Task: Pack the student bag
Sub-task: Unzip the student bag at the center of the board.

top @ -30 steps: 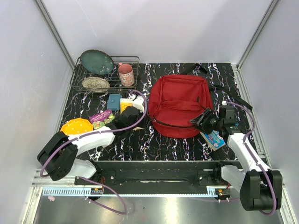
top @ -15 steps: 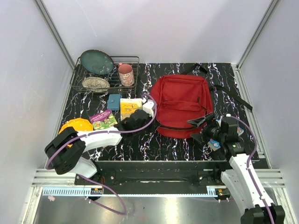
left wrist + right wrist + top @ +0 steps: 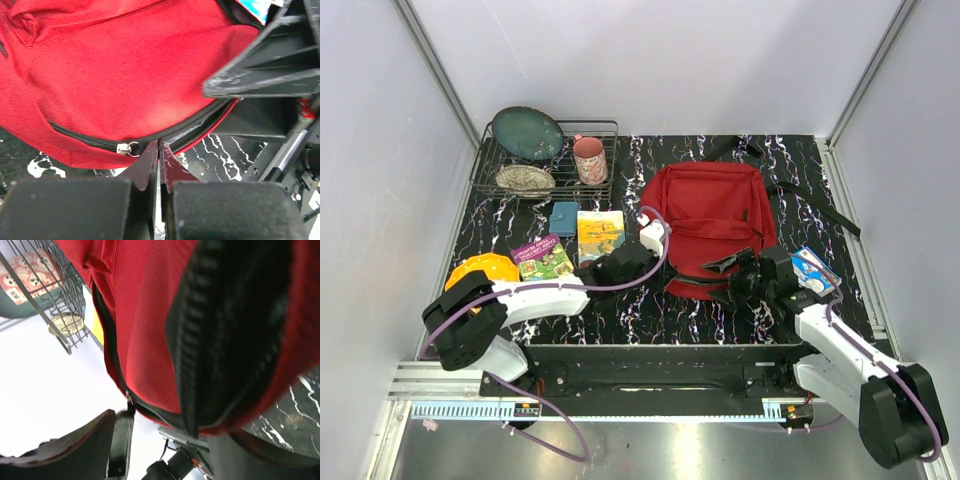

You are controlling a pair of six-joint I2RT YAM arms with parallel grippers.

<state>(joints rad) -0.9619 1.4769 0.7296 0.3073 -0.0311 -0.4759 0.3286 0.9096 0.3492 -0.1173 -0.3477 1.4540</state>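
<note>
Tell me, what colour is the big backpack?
The backpack is red, seen best from the top camera.

No legible text; print on yellow book (image 3: pixel 599 232) and purple booklet (image 3: pixel 542 257) perhaps lettering, too small.

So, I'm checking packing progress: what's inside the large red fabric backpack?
The large red fabric backpack shows only a narrow zipper gap along its near edge, with a strip of greyish lining. Anything deeper is covered by the red fabric.

The student bag (image 3: pixel 715 215) is bright red with black zips (image 3: pixel 90 141). The table (image 3: pixel 650 305) is black with white marble veining, and the plate (image 3: pixel 485 270) is orange.
</note>
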